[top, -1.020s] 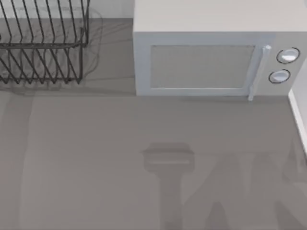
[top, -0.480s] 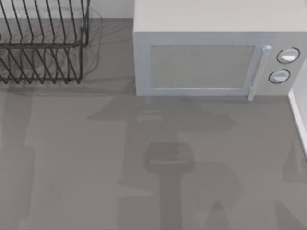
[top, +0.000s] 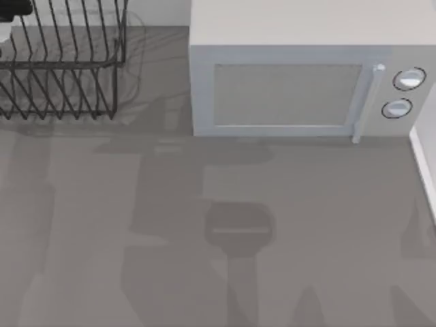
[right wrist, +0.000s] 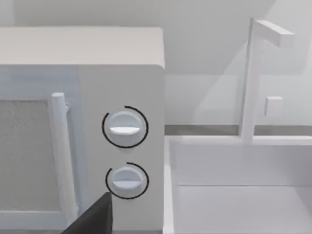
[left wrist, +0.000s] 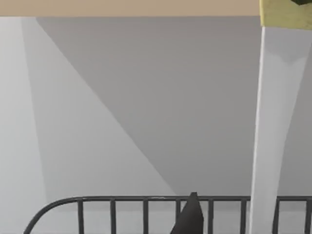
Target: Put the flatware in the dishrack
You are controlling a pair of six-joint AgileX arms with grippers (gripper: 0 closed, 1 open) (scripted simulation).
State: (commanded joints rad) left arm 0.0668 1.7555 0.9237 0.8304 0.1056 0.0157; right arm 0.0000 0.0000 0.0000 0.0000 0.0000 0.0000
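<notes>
My left fingers (left wrist: 191, 217): newly arrived above the rack (top: 68, 65), far left; spread or pinching, I cannot tell. Judged: drop-off stage. Right arm idle, facing microwave (top: 286, 82).

A dark arm part (top: 15, 8) has come in over the dishrack (top: 61, 61) at the top-left corner; table shadows shifted left.
</notes>
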